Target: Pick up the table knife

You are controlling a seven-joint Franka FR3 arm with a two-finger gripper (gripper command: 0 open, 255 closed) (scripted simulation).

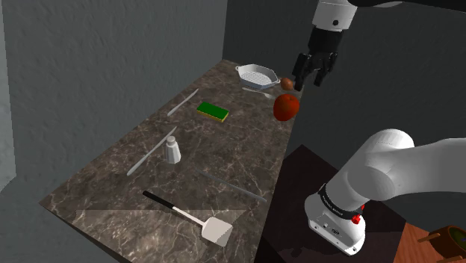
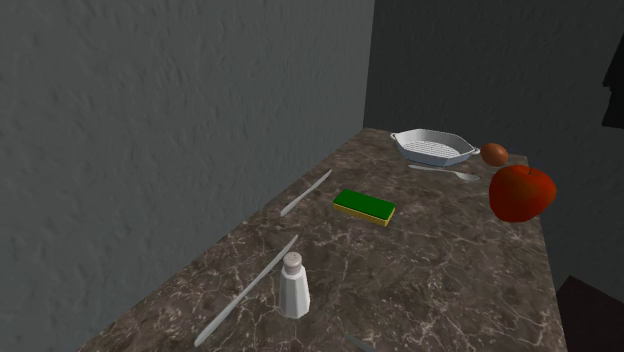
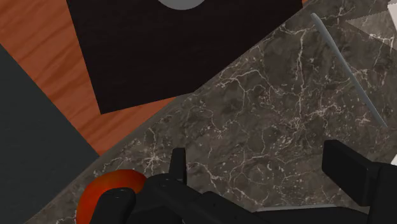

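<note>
Counter (image 1: 224,153) smooth dk veined marble, floor (image 3: 44,51) wood-grain, apple (image 1: 285,107) glossy, wall (image 1: 112,52) rough matt.

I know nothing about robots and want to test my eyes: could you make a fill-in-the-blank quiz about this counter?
1. The sponge has a ___ top.
2. The spatula has a ___ handle.
3. The round fruit is ___.
4. The pincer hangs ___ (open/shut), holding nothing.
Missing words: green, black, red, open.
</note>
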